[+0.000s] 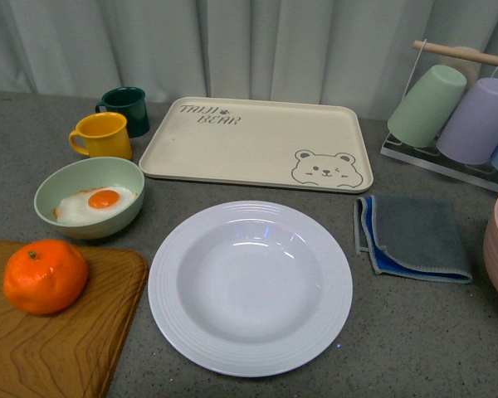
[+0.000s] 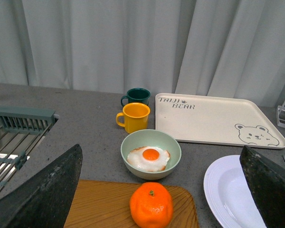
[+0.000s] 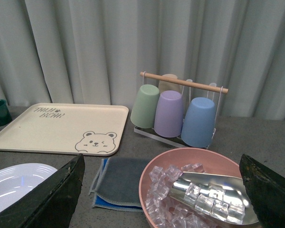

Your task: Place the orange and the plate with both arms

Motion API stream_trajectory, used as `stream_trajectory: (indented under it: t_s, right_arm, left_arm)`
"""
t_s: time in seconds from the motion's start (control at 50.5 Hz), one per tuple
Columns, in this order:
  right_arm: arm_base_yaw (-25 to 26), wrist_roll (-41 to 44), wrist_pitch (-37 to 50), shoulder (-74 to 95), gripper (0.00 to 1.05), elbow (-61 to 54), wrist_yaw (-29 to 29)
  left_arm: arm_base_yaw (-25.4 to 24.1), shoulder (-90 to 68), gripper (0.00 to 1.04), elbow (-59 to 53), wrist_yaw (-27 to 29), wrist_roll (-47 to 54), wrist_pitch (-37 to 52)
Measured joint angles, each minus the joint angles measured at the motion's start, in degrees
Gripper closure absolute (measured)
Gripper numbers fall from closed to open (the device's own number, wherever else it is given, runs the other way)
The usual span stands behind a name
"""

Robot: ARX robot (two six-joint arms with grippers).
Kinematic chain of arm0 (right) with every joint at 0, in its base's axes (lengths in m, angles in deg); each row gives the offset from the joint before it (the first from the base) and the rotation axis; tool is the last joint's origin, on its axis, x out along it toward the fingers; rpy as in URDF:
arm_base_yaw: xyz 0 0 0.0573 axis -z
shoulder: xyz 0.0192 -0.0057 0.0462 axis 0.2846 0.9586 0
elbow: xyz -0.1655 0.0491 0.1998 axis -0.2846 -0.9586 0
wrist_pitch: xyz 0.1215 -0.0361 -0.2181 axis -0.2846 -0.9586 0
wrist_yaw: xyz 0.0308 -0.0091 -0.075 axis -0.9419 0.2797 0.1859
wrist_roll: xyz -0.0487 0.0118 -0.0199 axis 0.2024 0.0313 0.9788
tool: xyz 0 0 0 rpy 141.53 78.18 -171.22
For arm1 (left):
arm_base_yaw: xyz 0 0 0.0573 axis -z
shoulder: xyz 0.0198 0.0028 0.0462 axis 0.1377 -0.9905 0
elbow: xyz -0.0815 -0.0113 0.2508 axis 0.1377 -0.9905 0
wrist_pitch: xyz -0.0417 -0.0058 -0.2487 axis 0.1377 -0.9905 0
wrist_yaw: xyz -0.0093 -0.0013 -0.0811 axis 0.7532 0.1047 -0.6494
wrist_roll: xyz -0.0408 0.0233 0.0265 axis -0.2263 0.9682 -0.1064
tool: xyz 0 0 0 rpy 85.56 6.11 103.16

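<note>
Left tool [image 2: 160, 154] and right tool [image 3: 161, 159] both gape wide, gripping and touching nothing; orange [image 1: 45, 276] sits on wooden board [image 1: 62, 352], plate [image 1: 249, 290] beside it on table [image 1: 415, 332], near side of bear tray [image 1: 253, 141].

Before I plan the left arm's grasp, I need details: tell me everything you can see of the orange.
The orange is a whole, unpeeled mandarin-like fruit, bright orange with slightly lumpy skin and a small green stem dot facing up. It sits on the wooden cutting board, near its far edge, at the robot's left. It touches only the board; the pale green bowl holding a fried egg stands just behind it, apart.
</note>
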Motion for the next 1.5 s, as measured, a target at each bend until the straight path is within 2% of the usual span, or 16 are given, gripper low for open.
stream_trajectory:
  t_s: [1.505]
  right_arm:
    - [0.0, 0.0, 0.0, 0.0, 0.09, 0.0, 0.0]
  left_arm:
    - [-0.02, 0.0, 0.07, 0.0, 0.0, -0.02, 0.0]
